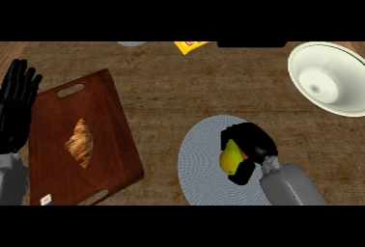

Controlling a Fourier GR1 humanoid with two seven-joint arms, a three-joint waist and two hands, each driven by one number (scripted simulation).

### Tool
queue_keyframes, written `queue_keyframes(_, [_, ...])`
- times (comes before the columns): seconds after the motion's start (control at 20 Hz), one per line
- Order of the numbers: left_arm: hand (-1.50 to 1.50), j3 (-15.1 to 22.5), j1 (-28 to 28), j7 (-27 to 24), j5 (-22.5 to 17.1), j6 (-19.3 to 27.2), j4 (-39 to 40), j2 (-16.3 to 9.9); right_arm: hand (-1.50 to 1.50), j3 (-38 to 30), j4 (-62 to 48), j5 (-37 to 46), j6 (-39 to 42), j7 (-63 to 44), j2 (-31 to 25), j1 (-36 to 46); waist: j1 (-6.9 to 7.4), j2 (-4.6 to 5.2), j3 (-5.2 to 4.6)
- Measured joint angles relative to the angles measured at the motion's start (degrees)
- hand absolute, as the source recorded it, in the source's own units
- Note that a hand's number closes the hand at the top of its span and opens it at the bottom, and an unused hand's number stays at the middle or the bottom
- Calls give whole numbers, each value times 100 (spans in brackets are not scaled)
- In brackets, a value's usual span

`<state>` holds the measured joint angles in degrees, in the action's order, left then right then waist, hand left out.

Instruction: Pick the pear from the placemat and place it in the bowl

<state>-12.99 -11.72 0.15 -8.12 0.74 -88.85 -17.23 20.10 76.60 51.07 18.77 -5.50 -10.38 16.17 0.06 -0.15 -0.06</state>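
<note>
Pear (230, 159) over grey placemat (203, 159), brown counter (185, 91)

This is a kitchen, and a home one by the look of its things. The surface (185, 91) is a brown, mottled counter top seen from steeply above. On its left side lies a dark wooden cutting board (107, 120) with handle slots at both ends, and a croissant (80, 143) sits on it. A white bowl (329, 79) stands at the upper right, and a round grey placemat (203, 164) lies in the lower middle with a yellow-green pear (230, 159) over it. At the far edge a yellow packet (190, 46) shows partly; what it holds cannot be told. Food, tableware and a board for cutting together mark a place for preparing meals.
</note>
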Motion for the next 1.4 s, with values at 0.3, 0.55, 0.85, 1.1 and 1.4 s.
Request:
queue_keyframes(0.3, [0,-63,-15,-51,-7,38,-15,-8,150,-1136,-568,-235,181,1326,-2078,249,-108,139,42])
queue_keyframes(0.55, [0,-93,-45,-73,-38,45,-36,-1,150,-1816,-1126,-389,136,2263,-3280,433,-84,232,84])
queue_keyframes(0.85, [0,-65,-93,-81,-73,25,-57,34,150,-2607,-1897,-654,-173,3347,-4311,702,20,284,117])
queue_keyframes(1.1, [0,-13,-131,-70,-89,-6,-50,69,150,-3152,-2550,-1058,-189,4397,-4877,949,129,288,123])
queue_keyframes(1.4, [0,44,-205,-62,-75,-36,-27,73,150,-3672,-3213,-1652,-194,5393,-5339,1285,231,260,114])
